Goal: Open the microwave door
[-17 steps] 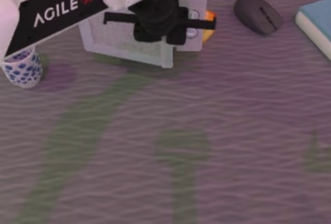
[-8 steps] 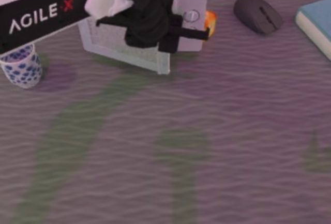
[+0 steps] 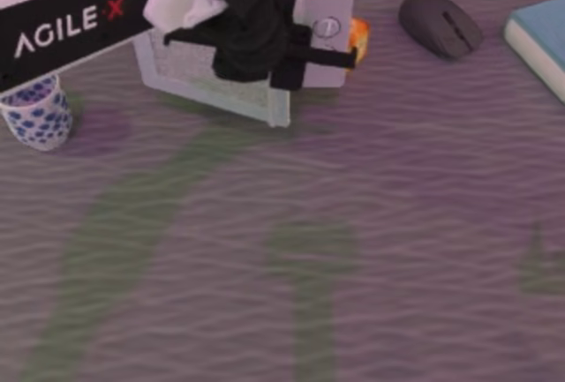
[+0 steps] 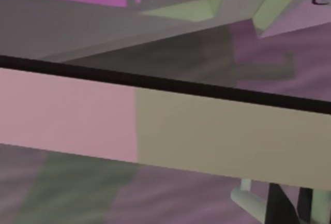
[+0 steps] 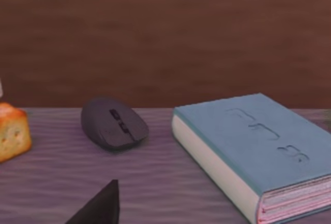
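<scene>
The only wording that reads clearly is "AGILE X", in white capitals with the X in red, on the black panel of the left arm (image 3: 71, 25) at about ten o'clock in the top view. The blue book (image 5: 248, 146) in the right wrist view bears embossed marks on its cover, but they cannot be read. A dark curved stroke shows on a pale surface in the left wrist view; it cannot be read.
</scene>
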`<state>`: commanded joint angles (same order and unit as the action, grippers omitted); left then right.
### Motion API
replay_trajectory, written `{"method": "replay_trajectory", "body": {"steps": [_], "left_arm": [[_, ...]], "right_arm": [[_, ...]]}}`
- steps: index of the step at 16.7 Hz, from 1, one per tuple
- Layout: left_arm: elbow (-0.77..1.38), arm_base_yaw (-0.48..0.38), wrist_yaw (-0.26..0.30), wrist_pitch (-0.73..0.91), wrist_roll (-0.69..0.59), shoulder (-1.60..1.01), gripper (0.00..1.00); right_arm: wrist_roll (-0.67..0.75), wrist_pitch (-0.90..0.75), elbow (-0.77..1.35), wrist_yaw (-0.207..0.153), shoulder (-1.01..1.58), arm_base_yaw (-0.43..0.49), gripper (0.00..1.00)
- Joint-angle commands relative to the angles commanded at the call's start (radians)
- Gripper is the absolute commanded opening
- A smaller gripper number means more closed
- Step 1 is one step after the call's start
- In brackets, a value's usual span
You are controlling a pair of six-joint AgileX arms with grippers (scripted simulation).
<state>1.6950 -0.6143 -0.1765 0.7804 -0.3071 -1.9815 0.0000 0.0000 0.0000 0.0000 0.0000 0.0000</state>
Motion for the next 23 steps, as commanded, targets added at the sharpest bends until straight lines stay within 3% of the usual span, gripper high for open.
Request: {"method": "replay_trajectory", "body": {"steps": [15, 23], "left_arm": [[0.0, 0.0, 0.0, 0.0, 0.0, 0.0, 0.0], [-0.092, 0.014, 0.045, -0.03, 0.081, 0.053, 0.0]], "right_arm": [[0.0, 0.0, 0.0, 0.0, 0.0, 0.0, 1.0], [0.0, 0.0, 0.0, 0.0, 0.0, 0.0, 1.0]]}}
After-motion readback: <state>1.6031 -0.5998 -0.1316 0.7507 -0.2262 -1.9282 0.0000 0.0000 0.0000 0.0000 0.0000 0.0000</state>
